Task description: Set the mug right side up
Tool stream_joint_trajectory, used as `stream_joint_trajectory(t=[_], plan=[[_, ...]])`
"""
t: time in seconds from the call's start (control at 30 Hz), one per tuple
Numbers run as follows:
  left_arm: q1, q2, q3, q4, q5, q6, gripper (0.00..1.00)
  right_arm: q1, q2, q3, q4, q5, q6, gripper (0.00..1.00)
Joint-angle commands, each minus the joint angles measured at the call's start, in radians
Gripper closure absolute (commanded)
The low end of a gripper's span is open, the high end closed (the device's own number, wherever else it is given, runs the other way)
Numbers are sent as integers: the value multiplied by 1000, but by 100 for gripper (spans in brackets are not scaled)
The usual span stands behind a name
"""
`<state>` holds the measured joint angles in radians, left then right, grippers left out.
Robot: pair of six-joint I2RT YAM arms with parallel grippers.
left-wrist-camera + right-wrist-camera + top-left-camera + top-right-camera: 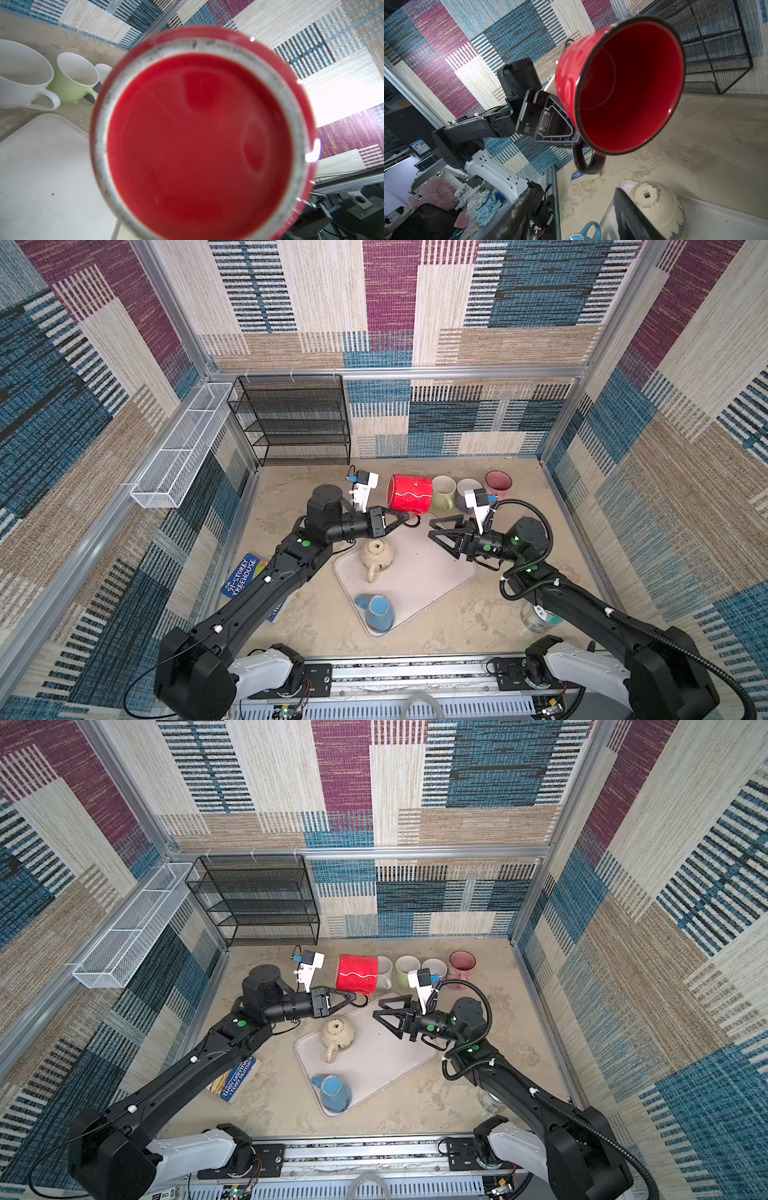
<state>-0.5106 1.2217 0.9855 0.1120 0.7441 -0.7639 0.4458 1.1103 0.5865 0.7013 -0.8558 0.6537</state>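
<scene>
From its own wrist camera we cannot see the left gripper (402,520). The red mug (409,494) fills that picture with its blurred base and scuffed pale foot ring. In both top views the gripper's fingers are pinched together on the mug's black handle (412,521). The mug hangs on its side in the air over the far edge of the tray (436,576), base toward the left arm, mouth toward the right.

The right gripper (432,529) hovers over the tray's far right edge, fingers spread wide with nothing between them. Its own wrist view cuts them down to two dark, blurred fingers (519,216).

A book (243,576) lies partly under the left arm. Under the right arm is a jar (536,618) we can hardly make out. The right wrist camera covers half of the purple mug (463,489).

Only the right wrist view shows the red mug's glossy red inside and black rim. It also shows the printed mark on the upturned base of the beige mug (656,205) on the tray, and cuts off most of the blue mug (583,232). A white mug (384,970) appears in a top view beside the red one, and more plainly in the left wrist view, next to the green mug (74,81).
</scene>
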Motion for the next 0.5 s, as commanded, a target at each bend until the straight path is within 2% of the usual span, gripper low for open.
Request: stream_joint_trajectory(t=[0.0, 0.17, 0.47], plan=[[1, 5, 12, 162, 62, -50, 100, 1, 19, 23, 65, -15, 19, 39], [1, 16, -1, 219, 75, -81, 100, 1, 64, 63, 92, -23, 42, 47], [2, 53, -3, 316, 103, -132, 100, 1, 128, 109, 153, -28, 72, 55]])
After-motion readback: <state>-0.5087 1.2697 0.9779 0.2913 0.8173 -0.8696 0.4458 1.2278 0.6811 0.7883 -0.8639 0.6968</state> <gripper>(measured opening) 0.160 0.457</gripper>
